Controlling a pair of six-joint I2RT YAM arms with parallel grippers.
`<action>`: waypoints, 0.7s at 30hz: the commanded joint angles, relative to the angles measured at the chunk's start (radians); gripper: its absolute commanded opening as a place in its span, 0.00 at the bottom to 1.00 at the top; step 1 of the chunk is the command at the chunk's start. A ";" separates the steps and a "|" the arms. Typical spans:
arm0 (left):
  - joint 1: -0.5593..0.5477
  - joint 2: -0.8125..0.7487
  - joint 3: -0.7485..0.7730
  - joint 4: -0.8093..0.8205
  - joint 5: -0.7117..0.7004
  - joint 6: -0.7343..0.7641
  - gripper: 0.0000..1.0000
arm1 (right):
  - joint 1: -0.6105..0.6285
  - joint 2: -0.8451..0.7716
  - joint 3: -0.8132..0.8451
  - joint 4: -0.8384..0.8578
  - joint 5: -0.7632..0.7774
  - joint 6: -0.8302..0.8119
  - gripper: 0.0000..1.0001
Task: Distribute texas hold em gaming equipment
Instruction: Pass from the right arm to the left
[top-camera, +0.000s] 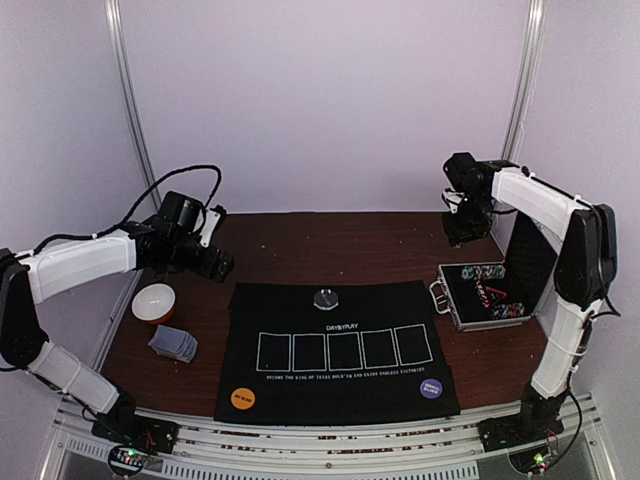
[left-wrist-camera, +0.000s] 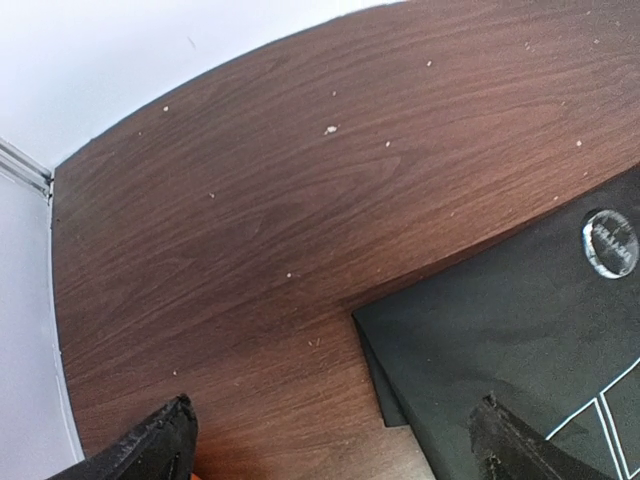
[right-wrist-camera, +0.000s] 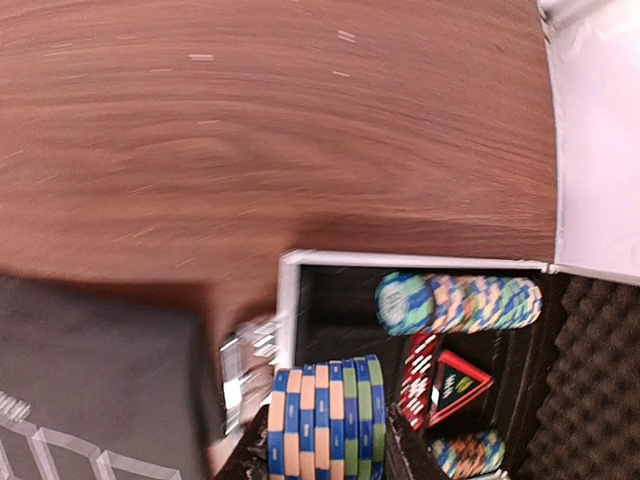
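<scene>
Step in hand: chip distribution, as judged. One stack is out of the case and no chips lie on the mat yet.
Right gripper (right-wrist-camera: 325, 455): clenched across a chip stack (right-wrist-camera: 325, 410), which lies sideways between its dark fingers (right-wrist-camera: 408, 440).
Left gripper (left-wrist-camera: 330, 450): released, jaws wide apart with nothing between them, over the bare wood table (left-wrist-camera: 300, 200).
Chip stack: flat discs pressed face to face into a short cylinder. The rims are banded blue, orange and green. They look hard and smooth, so they may fan out if the grip slackens.
Case (right-wrist-camera: 285, 300): just below and nearward of the right gripper. It has a silver metal rim and black ribbed foam (right-wrist-camera: 590, 380), with more chip rows (right-wrist-camera: 460, 300) lying inside.
Mat (top-camera: 335, 400): black cloth with five white card outlines, inward of the right gripper. Its far corner reaches beneath the left gripper.
Dealer disc (top-camera: 326, 298): clear and round, at the mat's far edge, between the two grippers.
Blind discs: the orange disc (top-camera: 242, 398) and purple disc (top-camera: 431, 388) sit at the mat's near corners, well apart from both grippers.
Cards (top-camera: 173, 343): a blue-grey stack nearward of the left gripper, beside an orange-and-white bowl (top-camera: 153, 302).
Next move, as judged: carry the stack to a player's place, lower it level, and let go only once it rests on a surface.
</scene>
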 joint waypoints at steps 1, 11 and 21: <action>0.004 -0.057 0.044 0.004 0.063 -0.001 0.98 | 0.105 -0.105 0.000 -0.116 -0.146 0.007 0.00; -0.315 -0.231 0.023 0.125 0.313 0.328 0.88 | 0.372 -0.257 -0.246 0.190 -0.768 0.280 0.00; -0.638 -0.158 -0.066 0.160 0.219 0.494 0.98 | 0.647 -0.221 -0.512 0.822 -0.965 0.703 0.00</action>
